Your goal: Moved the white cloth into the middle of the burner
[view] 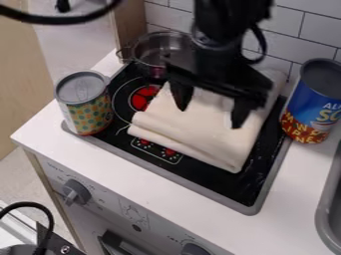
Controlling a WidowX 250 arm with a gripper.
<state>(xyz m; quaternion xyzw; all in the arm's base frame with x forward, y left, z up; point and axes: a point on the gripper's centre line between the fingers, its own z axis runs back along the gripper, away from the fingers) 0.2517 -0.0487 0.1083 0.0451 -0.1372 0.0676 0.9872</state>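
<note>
Cloth (193, 134) lies folded on the stove (214, 182), burner (141, 98) exposed at its 10 o'clock. My pincer (210, 115) hangs wide above, presumably to straddle a fold.

1. The stovetop (220, 192) is set in the counter (133, 167); the wall (319, 25) stands behind.
2. From here, the cloth (200, 132) lies on the stovetop's middle and right, just over the right side of the burner (141, 97).
3. One can (93, 110) stands at the stovetop's front left corner.
4. The pot (150, 50) sits at its back left corner, behind the cloth.
5. Another can (313, 107) stands just beside its right edge.
6. Over at the counter's right, there's the sink (326, 211).
</note>
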